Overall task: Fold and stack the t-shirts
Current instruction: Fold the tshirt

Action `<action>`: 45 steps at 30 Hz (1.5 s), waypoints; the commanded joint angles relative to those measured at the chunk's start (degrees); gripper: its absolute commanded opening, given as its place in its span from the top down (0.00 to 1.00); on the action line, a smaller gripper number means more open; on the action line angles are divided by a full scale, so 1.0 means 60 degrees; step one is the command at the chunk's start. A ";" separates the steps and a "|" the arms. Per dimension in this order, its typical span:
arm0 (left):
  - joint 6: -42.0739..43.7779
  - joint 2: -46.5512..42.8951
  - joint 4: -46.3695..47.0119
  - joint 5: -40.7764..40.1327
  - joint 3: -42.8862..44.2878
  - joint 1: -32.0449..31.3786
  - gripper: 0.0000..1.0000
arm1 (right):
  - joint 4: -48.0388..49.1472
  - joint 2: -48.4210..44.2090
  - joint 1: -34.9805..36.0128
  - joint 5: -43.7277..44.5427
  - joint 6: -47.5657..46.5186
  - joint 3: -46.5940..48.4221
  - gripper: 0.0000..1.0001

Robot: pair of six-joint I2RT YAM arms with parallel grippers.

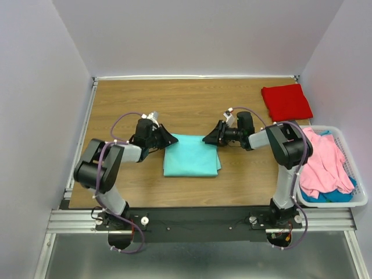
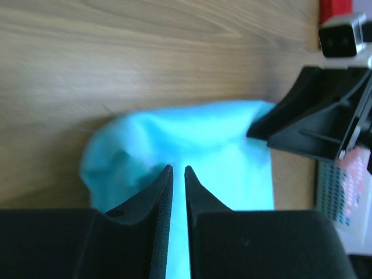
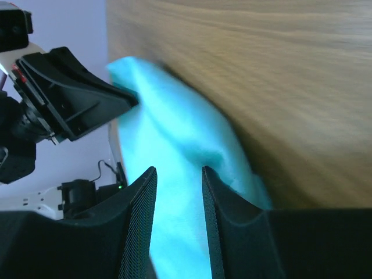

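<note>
Wood-grain table (image 1: pixel 192 99), bare between two pale walls.

White plastic basket (image 1: pixel 361 201) at the right edge, near side. Pink t-shirt (image 1: pixel 325 163) heaped in it, loose, spilling over the left rim. Blue-teal t-shirt (image 1: pixel 334 196) under the pink, only parts showing at the basket's near and far ends.

Aqua-teal t-shirt (image 1: pixel 192 156) at table centre, folded to a flat rectangle, edges fairly square, a slight overlap at the near right corner.

Bright red t-shirt (image 1: pixel 286 102) folded flat in the far right corner, well apart from the aqua one, just beyond the basket.

Left gripper (image 2: pixel 178 170) low at the aqua shirt's far left corner, pointing right. Fingers narrow, only a slit between the tips, aqua cloth showing through it; cannot tell whether any cloth is pinched.

Right gripper (image 3: pixel 179 170) low at the shirt's far right corner, pointing left, facing the other. Fingers moderately apart, cloth showing in the gap, nothing clamped. Cloth bunches up a little between the two.
</note>
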 commanded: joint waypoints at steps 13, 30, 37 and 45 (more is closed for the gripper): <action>-0.1215 0.2501 0.2604 0.1010 0.1226 0.1556 0.83 | 0.0658 0.2691 -0.1195 -0.0645 0.0028 0.1772 0.57; -0.1713 -0.3428 0.1316 0.0206 -0.1877 -0.0274 0.70 | 0.1463 -0.1500 0.0372 -0.1612 0.1465 -0.1726 0.49; -0.1436 -0.4589 0.0627 -0.0439 -0.2085 -0.0275 0.71 | 0.1785 0.0413 0.0563 -0.1759 0.1419 -0.2431 0.49; -0.1055 -0.5526 -0.0222 -0.1113 -0.1952 -0.0275 0.71 | 0.1961 0.0465 0.0534 -0.1495 0.1656 -0.2431 0.50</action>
